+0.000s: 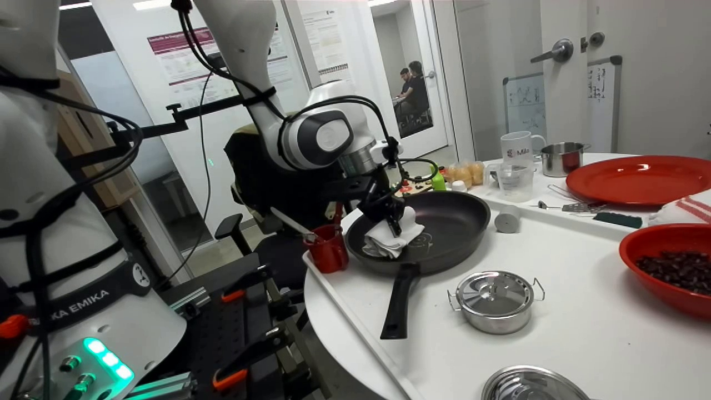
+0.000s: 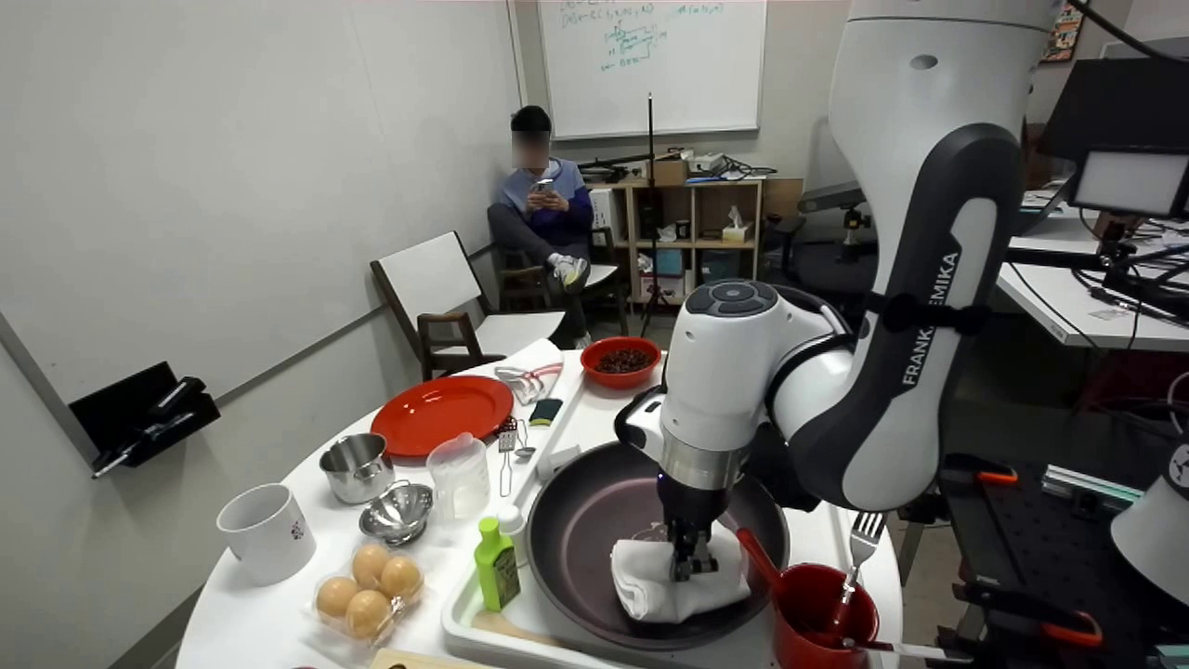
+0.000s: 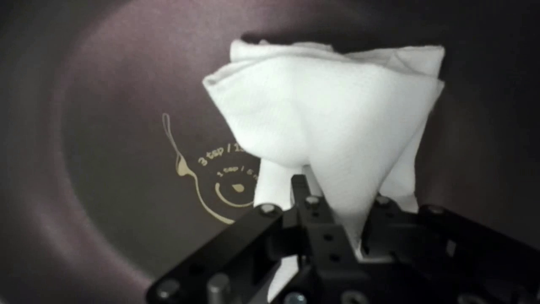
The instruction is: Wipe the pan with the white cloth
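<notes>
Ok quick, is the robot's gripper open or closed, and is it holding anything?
Gripper: closed, holding the white cloth pinched between its fingers, inside the pan.

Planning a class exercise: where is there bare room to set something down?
Bare: white tray between lidded pot and red bowl; also between pot and pan handle. Crowded: in the pan, at gripper and white cloth, and by the red cup.

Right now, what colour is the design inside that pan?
Pale gold; the design shows best in the wrist view.
</notes>
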